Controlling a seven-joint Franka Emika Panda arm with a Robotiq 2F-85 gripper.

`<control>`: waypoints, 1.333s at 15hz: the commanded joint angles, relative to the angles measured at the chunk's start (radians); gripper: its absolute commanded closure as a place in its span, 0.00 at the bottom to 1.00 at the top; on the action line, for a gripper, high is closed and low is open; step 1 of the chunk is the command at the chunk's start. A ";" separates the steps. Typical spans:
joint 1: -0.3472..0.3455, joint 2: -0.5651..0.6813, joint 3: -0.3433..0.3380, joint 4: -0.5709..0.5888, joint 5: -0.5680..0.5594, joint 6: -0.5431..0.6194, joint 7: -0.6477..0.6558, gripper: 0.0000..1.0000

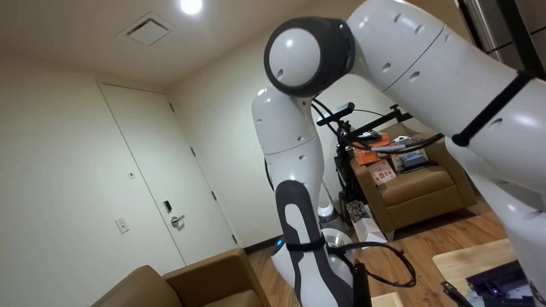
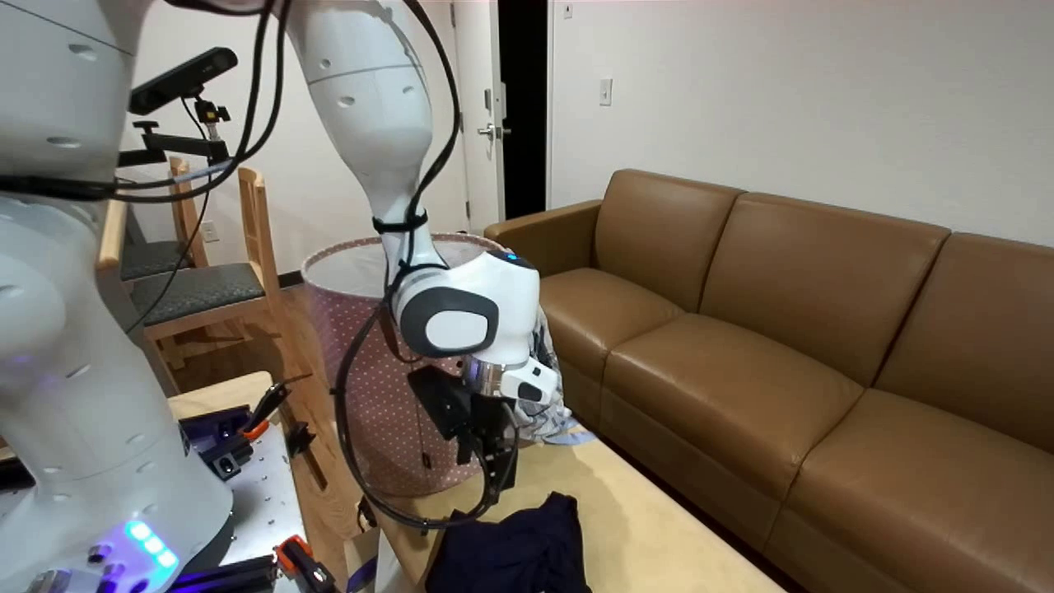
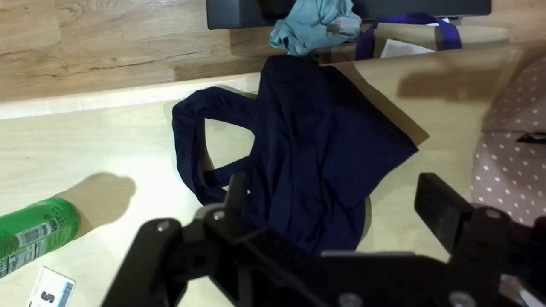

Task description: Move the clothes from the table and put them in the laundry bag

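Observation:
A dark navy garment [image 3: 298,149] lies crumpled on the wooden table [image 3: 140,140] in the wrist view, one loop spread to its left. The same garment [image 2: 510,552] shows at the bottom of an exterior view. Above it hovers my gripper [image 3: 332,183], its fingers wide apart with only air between them; in that exterior view the gripper [image 2: 498,469] is partly masked by cables. The pink dotted laundry bag [image 2: 370,403] stands upright at the table's end, behind the arm. Grey patterned cloth [image 2: 545,408] lies beside the bag, partly hidden by the wrist.
A green can [image 3: 38,230] and a white card [image 3: 51,290] lie left of the garment. Past the table edge are a light blue cloth [image 3: 318,27], a black object [image 3: 422,8] and a bag with purple handles [image 3: 448,36]. A brown sofa [image 2: 741,371] runs alongside.

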 commanded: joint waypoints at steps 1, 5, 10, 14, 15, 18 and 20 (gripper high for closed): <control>-0.024 0.195 0.013 0.108 -0.113 0.037 0.039 0.00; -0.030 0.230 0.016 0.128 -0.141 0.022 0.041 0.00; 0.003 0.304 0.001 0.150 -0.142 0.157 0.074 0.00; 0.031 0.328 -0.012 0.130 -0.118 0.315 0.102 0.00; 0.039 0.334 -0.016 0.127 -0.112 0.341 0.105 0.00; 0.053 0.370 -0.014 0.145 -0.104 0.364 0.099 0.00; 0.072 0.402 -0.021 0.163 -0.095 0.360 0.108 0.00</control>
